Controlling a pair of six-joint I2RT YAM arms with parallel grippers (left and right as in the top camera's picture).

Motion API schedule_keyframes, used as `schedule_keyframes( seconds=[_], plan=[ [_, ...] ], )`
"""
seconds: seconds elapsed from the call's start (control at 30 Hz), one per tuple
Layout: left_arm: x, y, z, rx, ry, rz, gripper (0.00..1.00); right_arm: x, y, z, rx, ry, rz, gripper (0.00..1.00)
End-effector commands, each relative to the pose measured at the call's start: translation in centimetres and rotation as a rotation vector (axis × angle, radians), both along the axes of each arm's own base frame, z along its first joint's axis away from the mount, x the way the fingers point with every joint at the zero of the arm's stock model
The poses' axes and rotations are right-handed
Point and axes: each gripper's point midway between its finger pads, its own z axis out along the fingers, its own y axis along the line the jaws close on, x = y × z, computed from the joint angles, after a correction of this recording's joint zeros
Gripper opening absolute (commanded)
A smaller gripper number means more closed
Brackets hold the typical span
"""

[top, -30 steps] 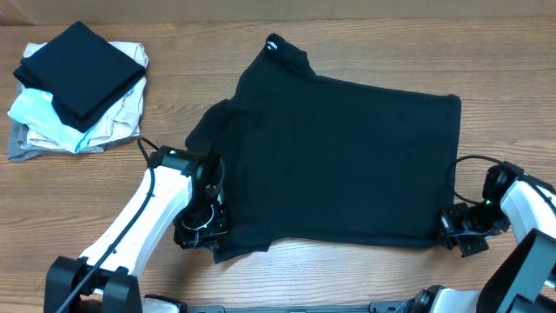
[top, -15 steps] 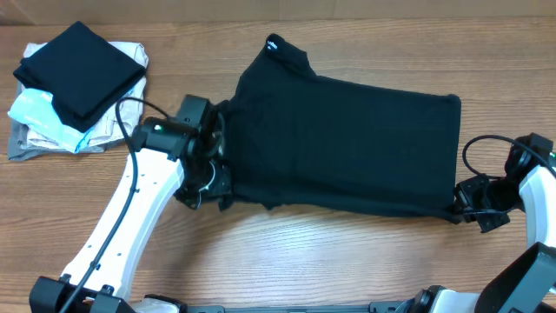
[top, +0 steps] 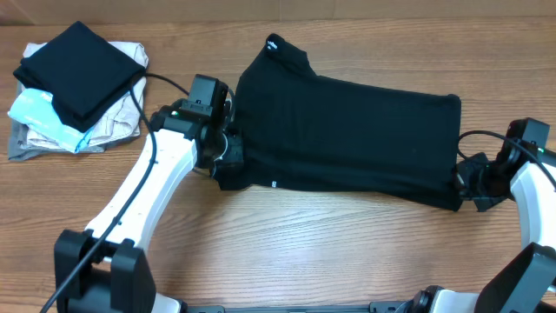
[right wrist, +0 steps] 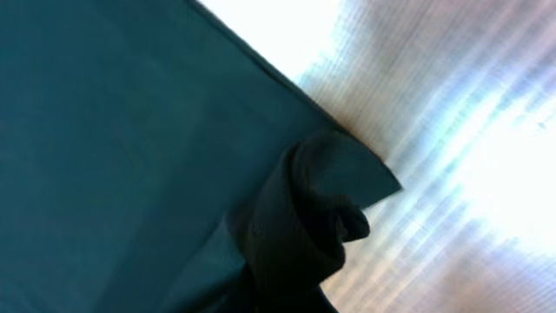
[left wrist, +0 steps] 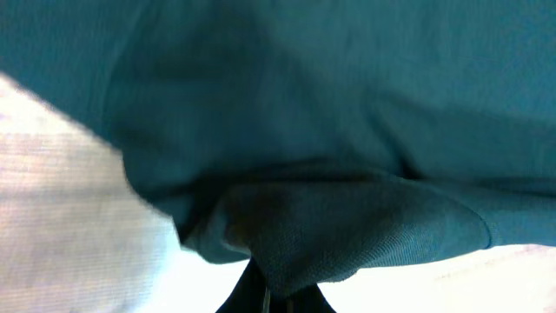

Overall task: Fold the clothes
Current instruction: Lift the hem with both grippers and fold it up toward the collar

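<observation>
Lengthwise fold in hand: left gripper (top: 219, 165) at 9 o'clock, right gripper (top: 466, 184) at 3 o'clock, each pinching shirt (top: 347, 130) hem; next, probably level carry toward 12 o'clock.

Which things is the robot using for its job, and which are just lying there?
Part of the job: black shirt; left tool and right tool, both shut on the shirt's edge.

Just lying about: pile of folded clothes on the left; wooden table.
</observation>
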Motion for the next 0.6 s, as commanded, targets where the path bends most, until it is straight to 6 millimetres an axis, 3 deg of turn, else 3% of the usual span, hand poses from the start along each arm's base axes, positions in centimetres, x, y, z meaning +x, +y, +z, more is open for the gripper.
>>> schedule_keyframes(
  seconds=[0.0, 0.3, 0.57],
  plan=[
    [1.7, 0.0, 0.1, 0.011, -0.051, -0.011, 0.04, 2.1, -0.1, 1.5, -0.045, -0.079, 0.011, 0.04],
    [3.8, 0.6, 1.0, 0.054, -0.144, 0.007, 0.04, 5.4, 0.2, -0.5, -0.074, -0.119, 0.063, 0.04],
    [4.7, 1.8, 1.2, 0.122, -0.189, 0.027, 0.04, 6.5, -0.3, -3.8, -0.067, -0.084, 0.063, 0.05]
  ],
)
